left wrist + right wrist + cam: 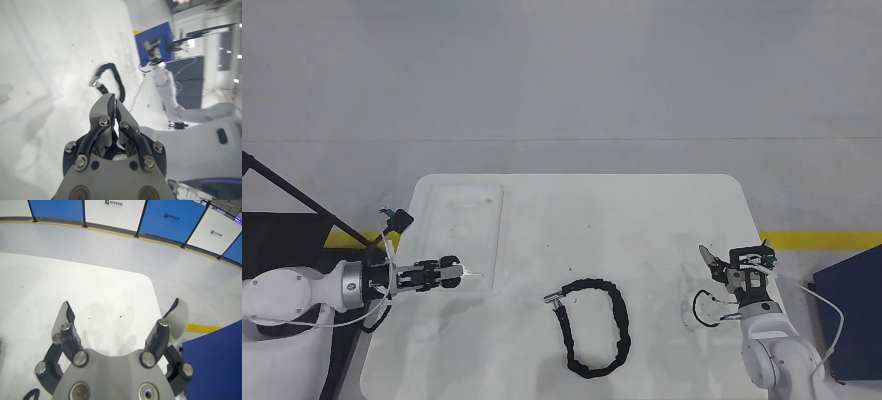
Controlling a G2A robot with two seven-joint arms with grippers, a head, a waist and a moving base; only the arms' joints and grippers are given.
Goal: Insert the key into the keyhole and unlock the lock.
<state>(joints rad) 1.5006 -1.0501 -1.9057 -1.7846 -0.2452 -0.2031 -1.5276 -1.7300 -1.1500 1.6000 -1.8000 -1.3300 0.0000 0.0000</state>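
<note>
- We take this for a robotics lab or test hall.
- A wide, smooth grey floor carries a yellow marking line along its far side.
- Blue and white partition panels on black posts fence the far edge.
- A plain white worktable stands on the open floor, with a dark blue box to its right.

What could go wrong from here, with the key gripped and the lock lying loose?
1. The left gripper pinches the key at its very fingertips; on contact with the keyhole it might twist or slip.
2. The lock lies unheld on the table, and the right gripper is open and well apart from it, so a push from the key could just shove the lock aside.
</note>
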